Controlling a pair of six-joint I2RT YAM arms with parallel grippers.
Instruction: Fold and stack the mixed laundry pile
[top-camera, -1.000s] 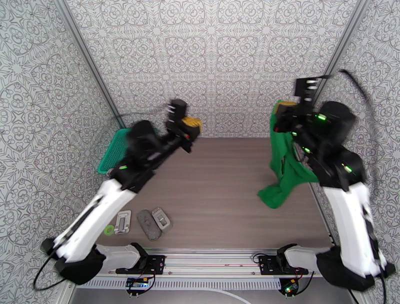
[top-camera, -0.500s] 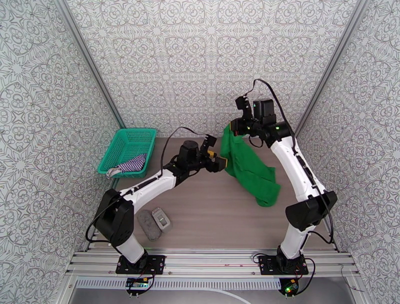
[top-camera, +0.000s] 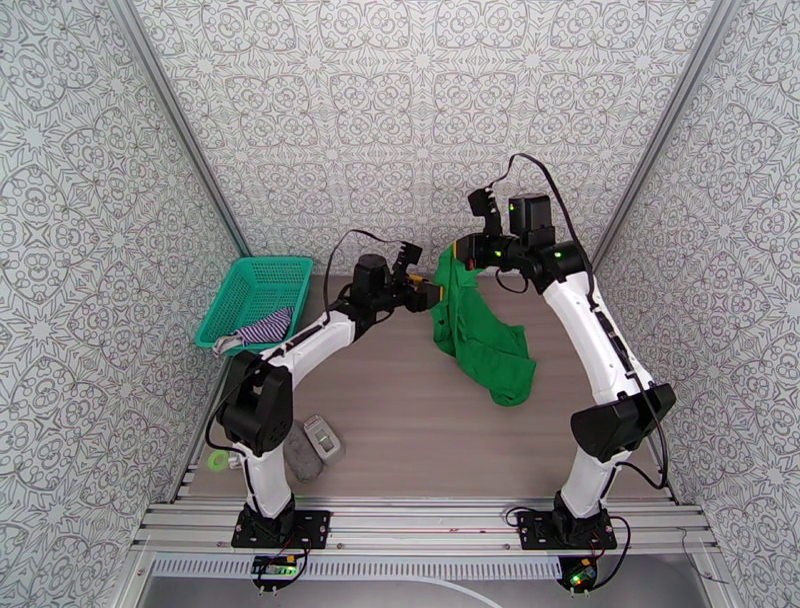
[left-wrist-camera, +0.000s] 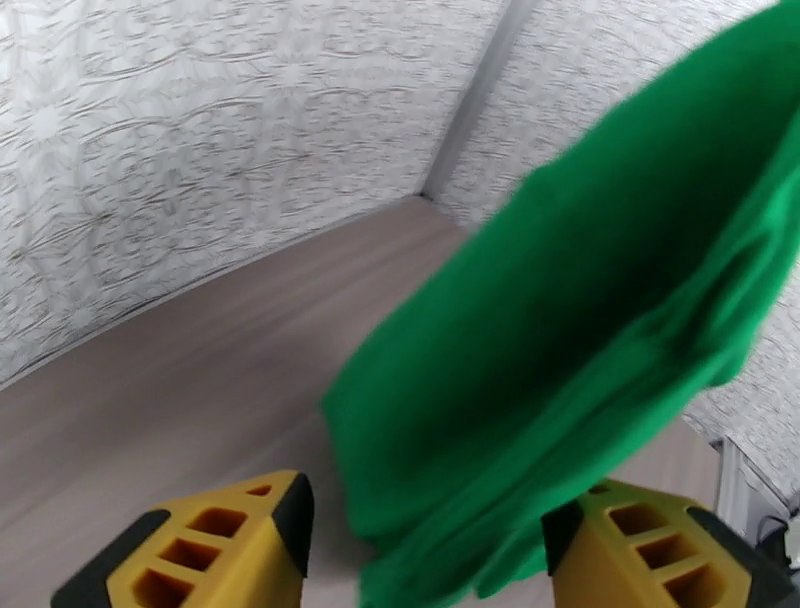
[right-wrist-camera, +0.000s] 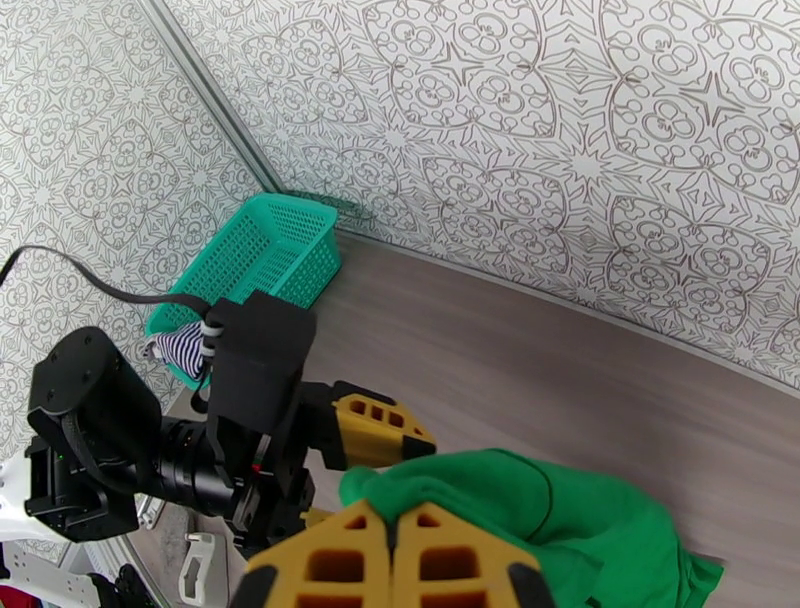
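The green shirt (top-camera: 480, 330) hangs from my right gripper (top-camera: 462, 250), which is shut on its top edge above the back of the table; the lower end rests crumpled on the tabletop. In the right wrist view the yellow fingertips (right-wrist-camera: 395, 560) pinch the green shirt (right-wrist-camera: 560, 530). My left gripper (top-camera: 428, 292) reaches in from the left to the shirt's hanging side edge. Its fingers (left-wrist-camera: 200, 545) stand wide open, with the green shirt (left-wrist-camera: 560, 330) hanging between them. The striped top (top-camera: 265, 328) lies in the teal basket (top-camera: 240, 275).
The teal basket (right-wrist-camera: 270, 250) stands at the back left against the wall. Small grey objects (top-camera: 308, 445) and a green ring (top-camera: 218, 460) lie near the front left edge. Patterned walls close in on three sides.
My left arm has swung from the left side across to the shirt, and its gripper has opened. My right gripper has carried the shirt from the right wall toward the middle.
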